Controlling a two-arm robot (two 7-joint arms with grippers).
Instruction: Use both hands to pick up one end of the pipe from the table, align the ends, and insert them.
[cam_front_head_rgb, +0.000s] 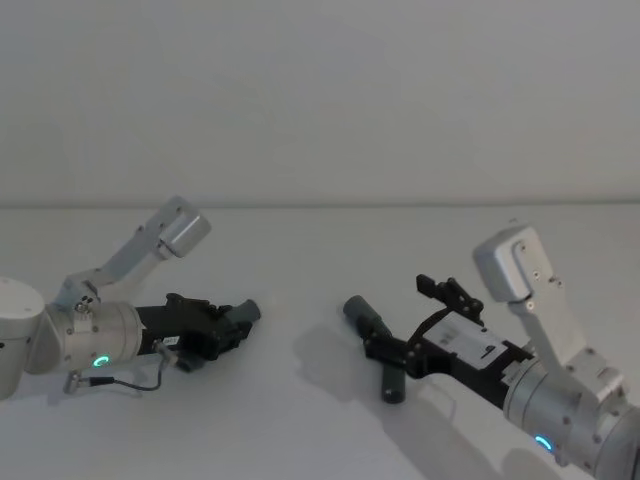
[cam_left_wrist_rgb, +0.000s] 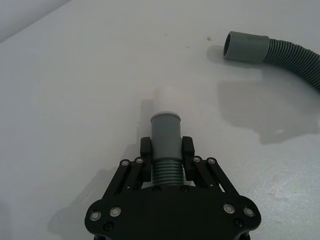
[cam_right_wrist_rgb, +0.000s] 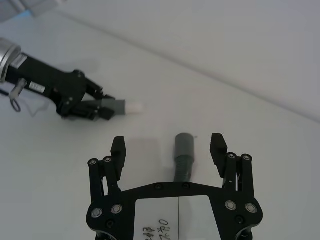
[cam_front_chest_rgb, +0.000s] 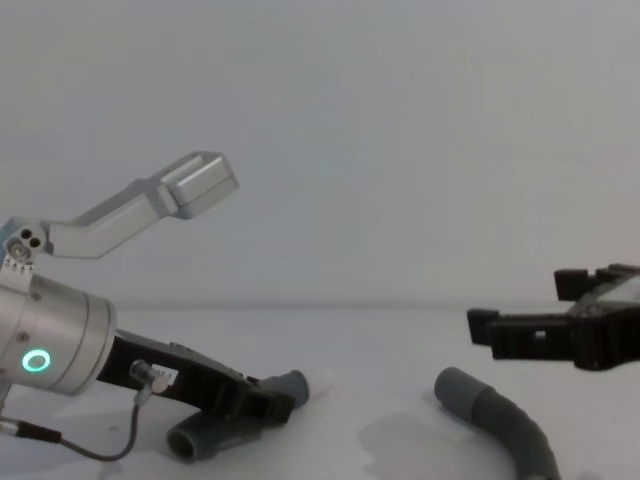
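Head looks down, chest low across table (cam_front_chest_rgb: 400, 340); 2 wrists close, seemingly facing.

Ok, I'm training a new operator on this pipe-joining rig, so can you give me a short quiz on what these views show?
1. True or false: the left gripper is shut on the white-tipped hose piece.
2. Above the socket hose piece, the right gripper has its jaws: A) shut on it; B) open, not gripping it; C) shut on the white-tipped piece.
3. Fill in: the white tip and the socket cuff are ___ (joined / apart).
Key: 1 true; 2 B; 3 apart.
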